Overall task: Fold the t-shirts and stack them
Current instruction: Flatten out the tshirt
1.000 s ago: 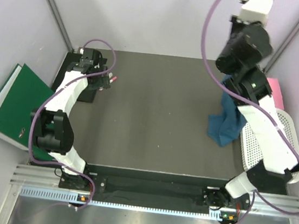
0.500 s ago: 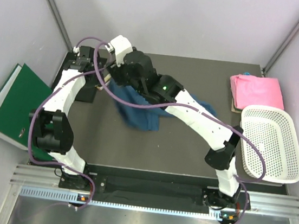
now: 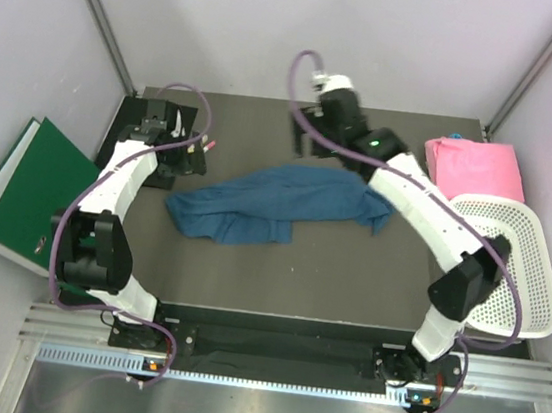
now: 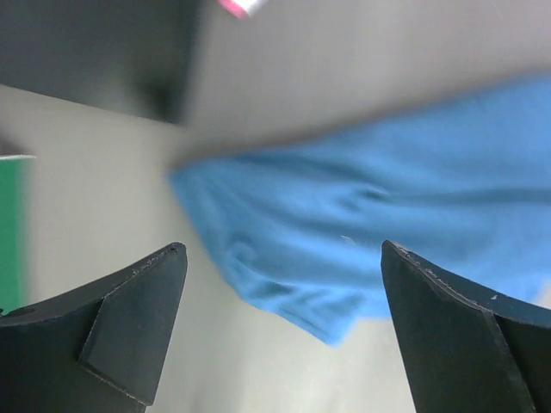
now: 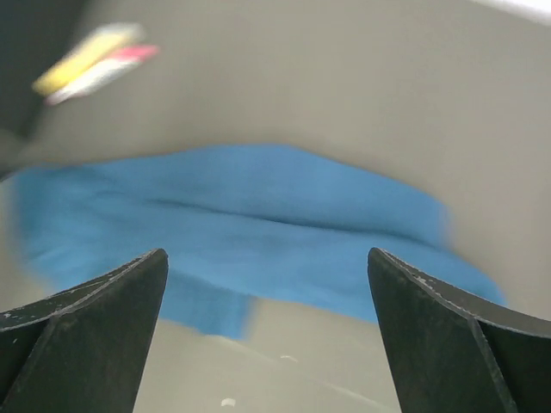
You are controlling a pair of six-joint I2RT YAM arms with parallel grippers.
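The dark teal-blue t-shirt [image 3: 277, 202] lies crumpled in a long strip across the middle of the table, with nothing holding it. It also fills the left wrist view [image 4: 387, 198] and the right wrist view [image 5: 250, 224]. The pink t-shirt [image 3: 474, 168] lies folded at the far right corner. My right gripper [image 3: 302, 139] hangs just behind the blue shirt, and its jaws [image 5: 267, 254] are open and empty. At the shirt's left end, my left gripper [image 3: 194, 151] is also open and empty [image 4: 282, 249].
A white mesh basket [image 3: 520, 267] stands at the right edge, just in front of the pink shirt. A green binder [image 3: 16, 190] leans off the table's left side. A black block [image 3: 133, 144] sits under the left arm at the far left.
My right arm swung the blue shirt from beside the basket over to the left. It then let go and drew back to the far middle. The shirt now lies on the table.
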